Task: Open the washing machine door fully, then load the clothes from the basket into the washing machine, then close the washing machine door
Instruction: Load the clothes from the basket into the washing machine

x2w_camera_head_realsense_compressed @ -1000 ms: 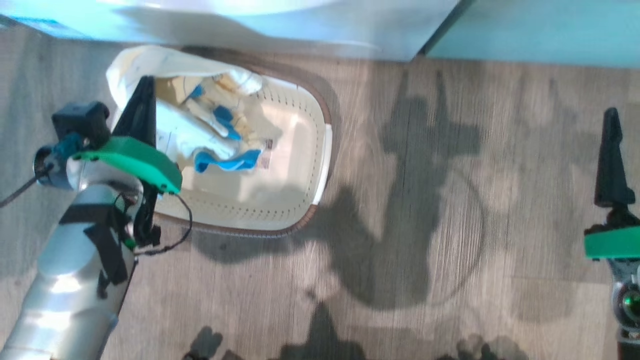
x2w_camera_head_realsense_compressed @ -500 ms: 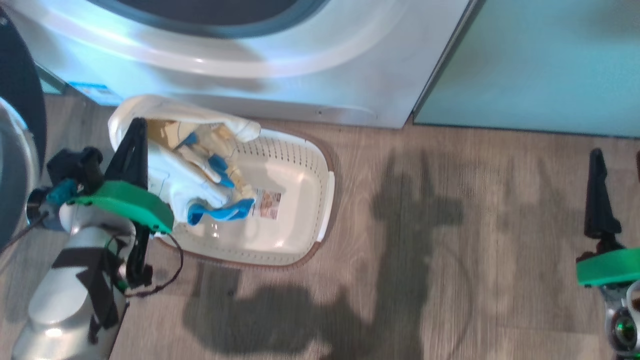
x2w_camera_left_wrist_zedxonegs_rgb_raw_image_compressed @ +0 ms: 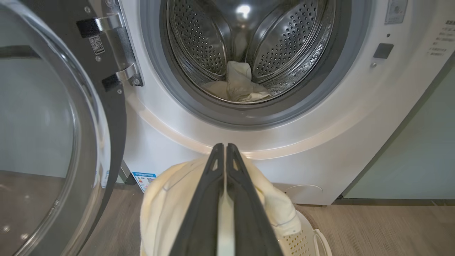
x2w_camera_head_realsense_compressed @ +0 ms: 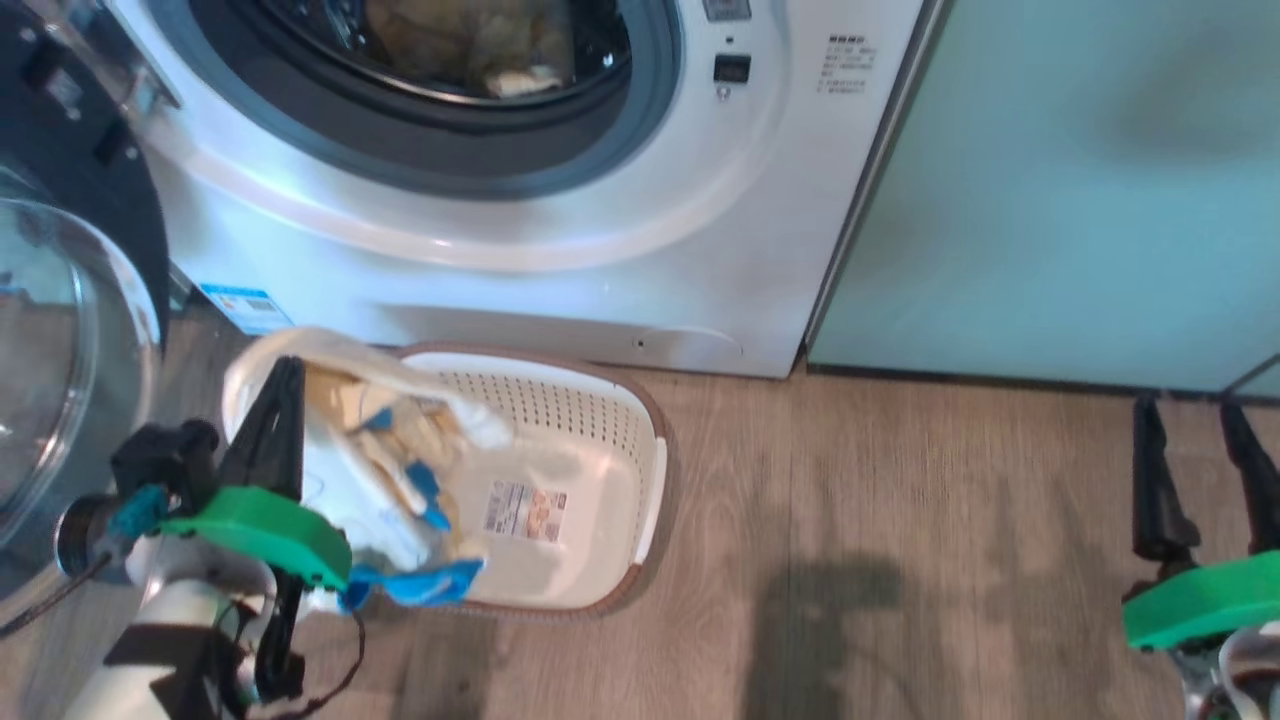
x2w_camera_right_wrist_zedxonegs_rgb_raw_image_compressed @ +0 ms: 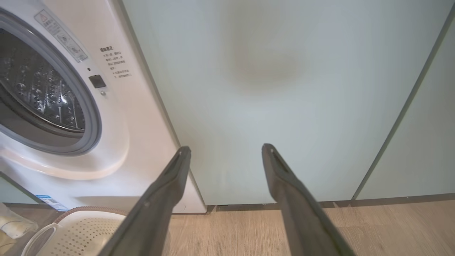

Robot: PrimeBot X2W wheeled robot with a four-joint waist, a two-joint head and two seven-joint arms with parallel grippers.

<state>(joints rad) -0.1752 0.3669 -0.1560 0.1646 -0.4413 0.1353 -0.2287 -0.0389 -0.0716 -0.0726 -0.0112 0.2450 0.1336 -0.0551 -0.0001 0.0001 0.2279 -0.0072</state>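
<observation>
head camera tips up, bringing the big white front-loading washing machine [x2w_camera_head_realsense_compressed: 560, 290] and its black-rimmed round glass door [x2w_camera_head_realsense_compressed: 60, 340] into frame, as the left gripper [x2w_camera_head_realsense_compressed: 289, 368] raises pale yellow, blue-patched cloth garments [x2w_camera_head_realsense_compressed: 400, 470] off the cream perforated plastic basket [x2w_camera_head_realsense_compressed: 560, 400], baring its paper label [x2w_camera_head_realsense_compressed: 525, 510].

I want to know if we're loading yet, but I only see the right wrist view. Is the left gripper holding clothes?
Observer: Yes. The left gripper is shut on a yellow cloth over the basket.
Operator: Anything loaded already?
Observer: One pale piece lies low in the drum.
Operator: Can the next one go straight in?
Observer: Probably. The door stands wide open on the left.
</observation>
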